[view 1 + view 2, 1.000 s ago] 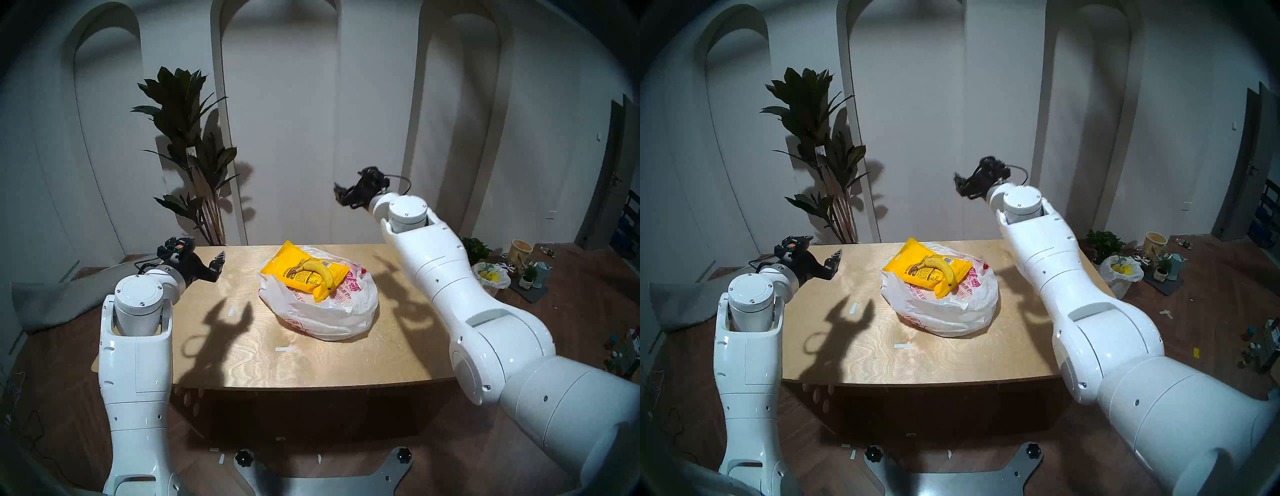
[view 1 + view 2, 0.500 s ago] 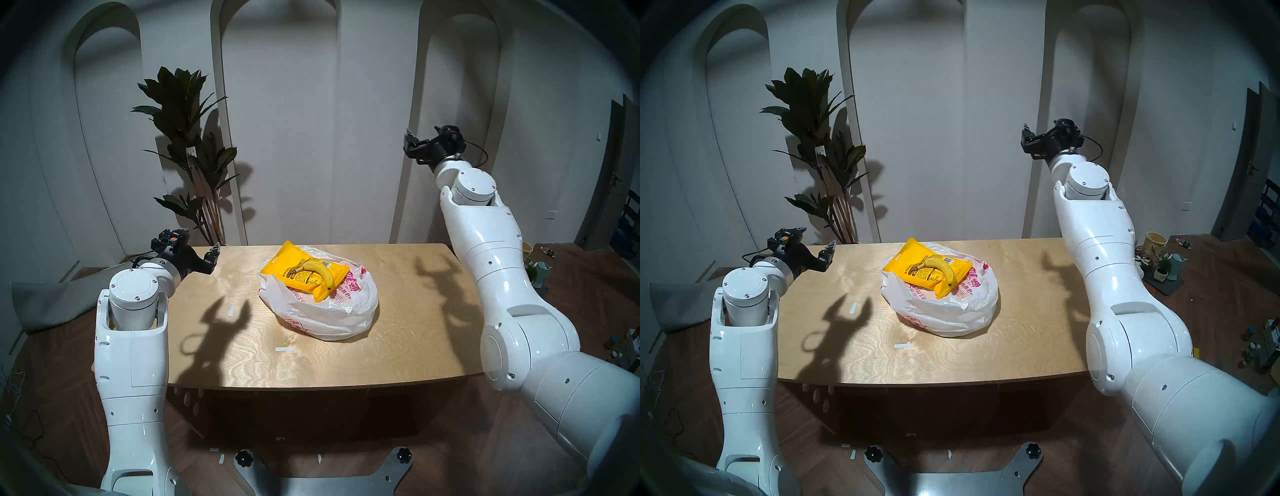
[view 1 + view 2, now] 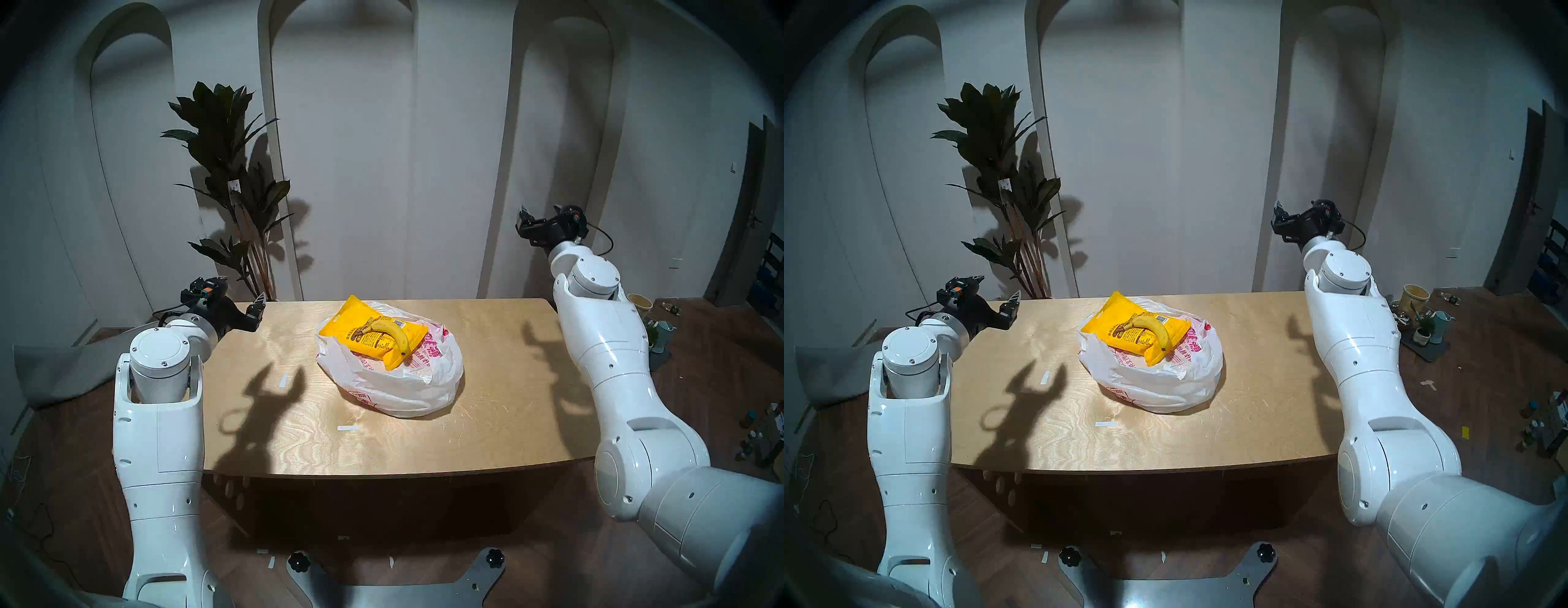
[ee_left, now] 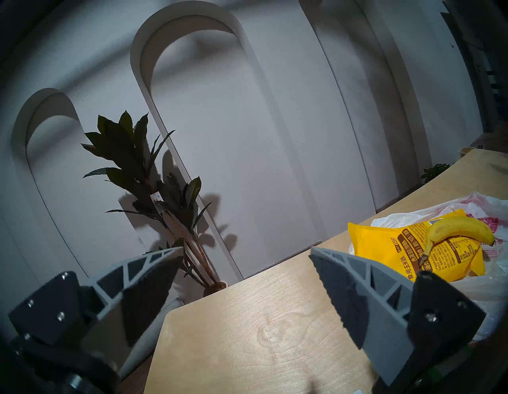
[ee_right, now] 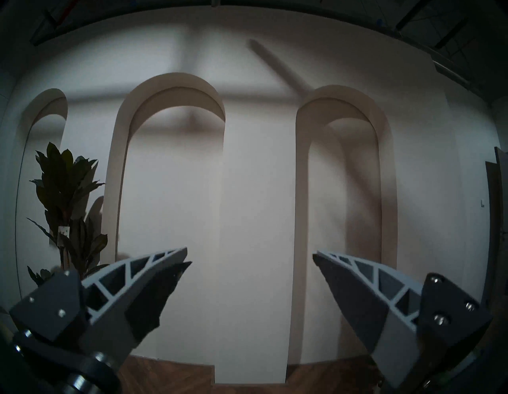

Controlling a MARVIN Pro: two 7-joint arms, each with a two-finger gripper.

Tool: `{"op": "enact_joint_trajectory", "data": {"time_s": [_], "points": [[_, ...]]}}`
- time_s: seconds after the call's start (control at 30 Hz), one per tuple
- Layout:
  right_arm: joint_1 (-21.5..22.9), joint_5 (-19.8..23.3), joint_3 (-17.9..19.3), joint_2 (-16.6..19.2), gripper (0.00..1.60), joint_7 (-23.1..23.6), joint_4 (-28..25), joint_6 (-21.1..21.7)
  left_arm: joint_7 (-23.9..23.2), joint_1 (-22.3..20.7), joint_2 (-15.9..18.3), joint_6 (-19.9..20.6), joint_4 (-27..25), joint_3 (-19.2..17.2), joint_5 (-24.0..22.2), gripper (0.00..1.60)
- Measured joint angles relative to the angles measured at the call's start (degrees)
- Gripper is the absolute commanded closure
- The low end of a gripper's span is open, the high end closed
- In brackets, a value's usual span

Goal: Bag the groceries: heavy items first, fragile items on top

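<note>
**Both arms pull back from the packed bag**

The right claw (image 3: 526,223) has swung away. A second ago it hung high over the middle of the light wooden surface (image 3: 488,407); now it sits off at 2 o'clock, past the edge, and lower than it was half a second ago. Its two fingers are apart and hold nothing. The left claw (image 3: 239,299) has slid back a little toward 10 o'clock, at the far left corner. Its fingers are apart too, and empty.

The things themselves have not moved. The big thin white plastic shopping bag with pink-red print (image 3: 407,390) lies in the middle of the surface. The flat bright-yellow pouch with brown print (image 3: 365,335) rests in the bag's open mouth, and the small curved yellow banana (image 3: 392,333) lies on top of the pouch. So the heavy thing is under and the soft thing is on top. With both arms drawn back, the packing looks done or nearly done.

Some things are hard to see. The pouch's far corner pokes out over the bag's rim, so how deep it sits cannot be told. The bag's handles are lost in the crumpled plastic. The right wrist camera shows only the white wall with arches (image 5: 247,192) and a dark leafy plant (image 5: 66,192).
</note>
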Motion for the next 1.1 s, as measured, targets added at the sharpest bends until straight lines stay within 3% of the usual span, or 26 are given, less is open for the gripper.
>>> {"op": "enact_joint_trajectory", "data": {"time_s": [1.1], "points": [[-20.55,3.94,0.17,-3.35,0.00,4.93,-6.20,-0.24,0.96,2.06,-2.44,-0.05,2.15,2.77,-1.16,0.00]]}}
